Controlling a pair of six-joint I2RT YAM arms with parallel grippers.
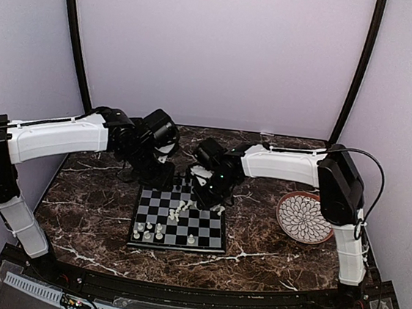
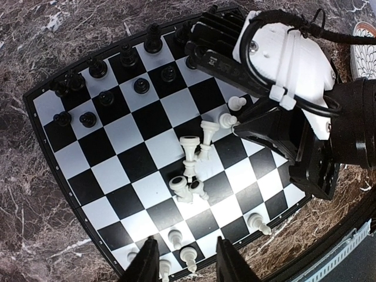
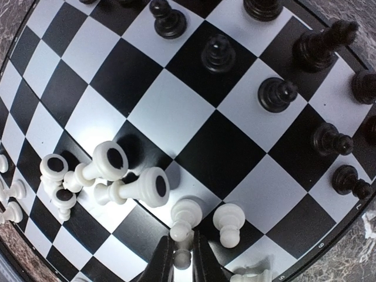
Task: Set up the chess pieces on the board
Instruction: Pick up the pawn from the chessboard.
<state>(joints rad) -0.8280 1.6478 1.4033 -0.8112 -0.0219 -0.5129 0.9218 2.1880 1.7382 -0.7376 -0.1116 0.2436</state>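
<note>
The board lies mid-table. Black chess pieces stand along its far rows. Several white chess pieces lie toppled in a heap near its centre, and a few white pawns stand on the near rows. My right gripper reaches down over the board's middle, its fingers pinched on a white pawn, right beside another standing pawn. My left gripper hangs above the board, open, with nothing between its fingers. In the top view the left gripper hangs over the far left edge.
A round white petal-patterned plate sits on the marble table to the right of the board. The right arm's white forearm stays off the board, to its right. Black pieces stand close along the rim near the right gripper.
</note>
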